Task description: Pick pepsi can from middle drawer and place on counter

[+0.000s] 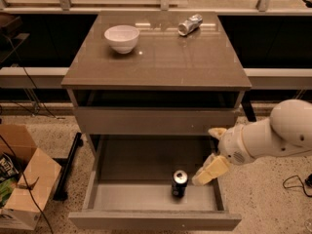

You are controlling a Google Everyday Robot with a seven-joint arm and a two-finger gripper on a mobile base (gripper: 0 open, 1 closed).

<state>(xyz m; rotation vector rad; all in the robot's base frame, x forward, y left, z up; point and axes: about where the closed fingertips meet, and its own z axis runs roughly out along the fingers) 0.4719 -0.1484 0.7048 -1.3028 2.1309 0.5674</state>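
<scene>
The light in here is warm and a bit dim, and it comes from up above. The counter (161, 62) is shiny, with pale streaks of glare near the back, by the silver can (189, 24) and the white bowl (122, 37). A dark shadow sits under its front edge. The middle drawer (136, 199) is darker at the back. The gripper (204, 155), over the drawer's right side, glows pale yellow, and the pepsi can (179, 183) has a bright top.
</scene>
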